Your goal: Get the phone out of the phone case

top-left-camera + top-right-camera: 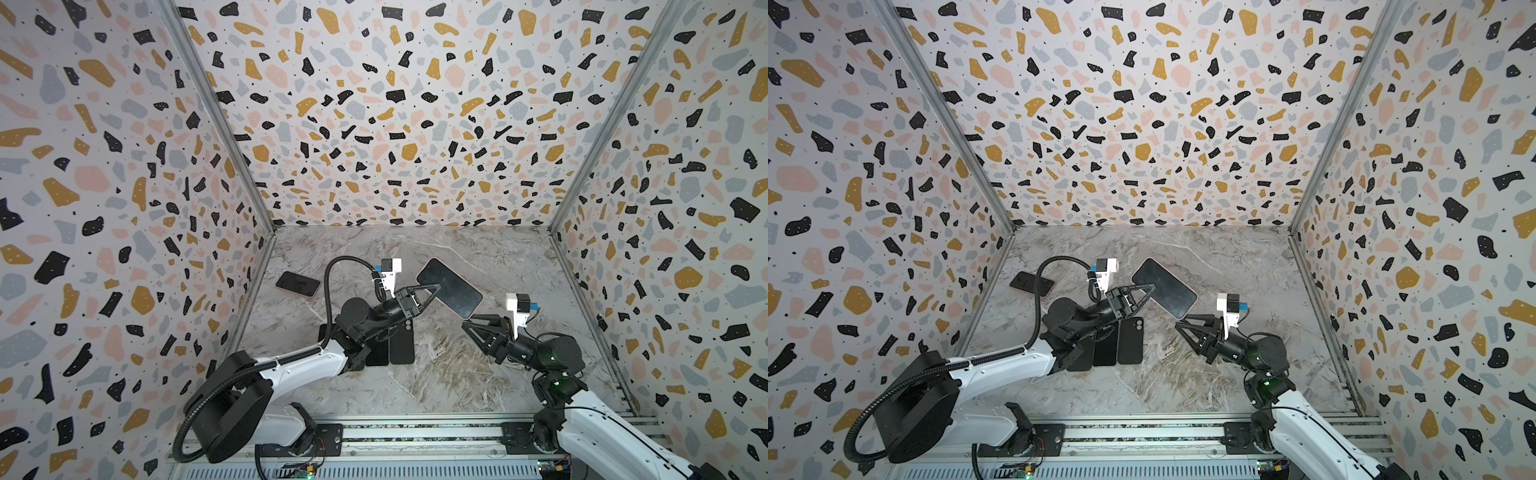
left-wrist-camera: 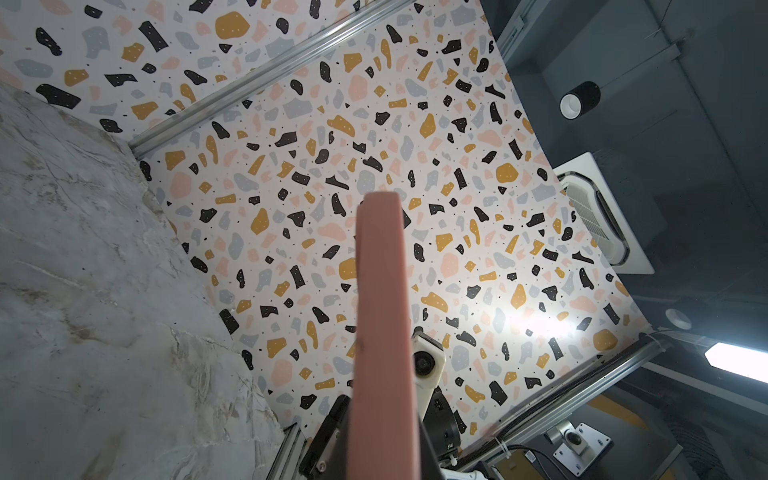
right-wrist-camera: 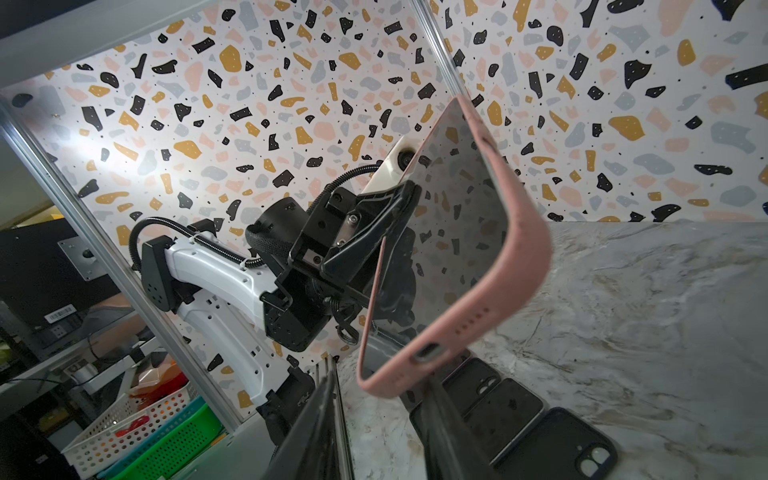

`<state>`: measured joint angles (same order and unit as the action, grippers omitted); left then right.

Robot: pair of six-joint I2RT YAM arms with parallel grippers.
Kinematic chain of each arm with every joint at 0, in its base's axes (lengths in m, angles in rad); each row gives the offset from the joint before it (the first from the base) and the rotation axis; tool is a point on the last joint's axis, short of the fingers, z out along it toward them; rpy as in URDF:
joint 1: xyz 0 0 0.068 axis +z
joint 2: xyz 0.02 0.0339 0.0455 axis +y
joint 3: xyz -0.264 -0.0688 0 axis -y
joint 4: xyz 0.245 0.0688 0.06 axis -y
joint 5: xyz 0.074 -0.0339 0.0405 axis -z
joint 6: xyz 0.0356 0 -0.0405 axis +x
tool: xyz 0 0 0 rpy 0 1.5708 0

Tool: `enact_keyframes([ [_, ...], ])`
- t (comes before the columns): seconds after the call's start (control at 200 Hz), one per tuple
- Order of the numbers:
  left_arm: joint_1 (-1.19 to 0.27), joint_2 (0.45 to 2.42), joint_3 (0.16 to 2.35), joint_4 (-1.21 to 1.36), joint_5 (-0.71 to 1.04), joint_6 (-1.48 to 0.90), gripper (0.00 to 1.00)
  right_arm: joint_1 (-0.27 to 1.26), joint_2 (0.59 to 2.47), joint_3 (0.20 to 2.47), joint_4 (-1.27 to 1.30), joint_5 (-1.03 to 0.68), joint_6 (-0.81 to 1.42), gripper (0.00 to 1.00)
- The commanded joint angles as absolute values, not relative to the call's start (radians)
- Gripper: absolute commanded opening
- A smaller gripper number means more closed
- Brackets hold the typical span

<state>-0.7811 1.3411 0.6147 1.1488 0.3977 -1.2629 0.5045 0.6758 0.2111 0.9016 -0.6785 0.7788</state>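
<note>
The left gripper (image 1: pixel 434 287) is clamped on a long edge of the pink phone case (image 3: pixel 519 266), holding it tilted above the table (image 1: pixel 457 374) with the phone (image 1: pixel 451 289) inside. The right gripper (image 1: pixel 466 323) sets narrow jaws either side of the case's port-end corner; I cannot tell whether they pinch. The case looks soft and peelable at a corner rim, while the phone looks stiff, slick and fragile. Both arms reach inward, grippers facing each other.

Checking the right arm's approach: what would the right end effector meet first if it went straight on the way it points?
The lower end of the pink-cased phone, held aloft by the left end effector; it sits just ahead, seemingly between the jaws of the right end effector.
</note>
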Motion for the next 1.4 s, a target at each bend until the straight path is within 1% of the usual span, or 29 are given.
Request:
enact_keyframes([
  [0.0, -0.787, 1.337, 0.618, 1.296, 0.391, -1.274, 0.0, 0.509, 0.684, 0.23, 0.955, -0.674, 0.785, 0.31],
  [0.355, -0.79, 1.341, 0.618, 1.305, 0.394, -1.27, 0.0, 0.509, 0.704, 0.249, 0.969, -0.685, 0.792, 0.23],
  [0.556, -0.804, 1.345, 0.621, 1.306, 0.407, -1.254, 0.0, 0.509, 0.719, 0.254, 0.973, -0.69, 0.788, 0.16],
  [0.731, -0.809, 1.347, 0.618, 1.301, 0.414, -1.246, 0.0, 0.509, 0.737, 0.268, 0.979, -0.706, 0.784, 0.04],
  [0.831, -0.811, 1.339, 0.618, 1.289, 0.417, -1.236, 0.0, 0.508, 0.737, 0.269, 0.972, -0.706, 0.78, 0.03],
  [0.881, -0.811, 1.331, 0.614, 1.274, 0.412, -1.227, 0.0, 0.509, 0.735, 0.267, 0.979, -0.714, 0.783, 0.06],
  [0.906, -0.811, 1.328, 0.612, 1.269, 0.407, -1.224, 0.0, 0.509, 0.735, 0.263, 0.986, -0.719, 0.787, 0.11],
  [0.961, -0.811, 1.326, 0.612, 1.268, 0.402, -1.226, 0.0, 0.509, 0.731, 0.255, 0.995, -0.726, 0.796, 0.27],
  [0.991, -0.81, 1.326, 0.611, 1.272, 0.399, -1.228, 0.0, 0.509, 0.727, 0.25, 0.995, -0.726, 0.799, 0.32],
  [1.026, -0.81, 1.325, 0.612, 1.275, 0.396, -1.23, 0.0, 0.509, 0.719, 0.241, 0.994, -0.725, 0.801, 0.37],
  [1.086, -0.81, 1.325, 0.615, 1.273, 0.39, -1.23, 0.0, 0.509, 0.705, 0.224, 0.991, -0.721, 0.807, 0.41],
  [1.241, -0.809, 1.321, 0.617, 1.275, 0.382, -1.229, 0.0, 0.509, 0.673, 0.193, 0.991, -0.715, 0.815, 0.47],
  [1.331, -0.81, 1.321, 0.617, 1.276, 0.387, -1.23, 0.0, 0.508, 0.661, 0.193, 0.978, -0.704, 0.813, 0.47],
  [1.392, -0.81, 1.321, 0.614, 1.277, 0.393, -1.228, 0.0, 0.507, 0.664, 0.201, 0.971, -0.701, 0.81, 0.42],
])
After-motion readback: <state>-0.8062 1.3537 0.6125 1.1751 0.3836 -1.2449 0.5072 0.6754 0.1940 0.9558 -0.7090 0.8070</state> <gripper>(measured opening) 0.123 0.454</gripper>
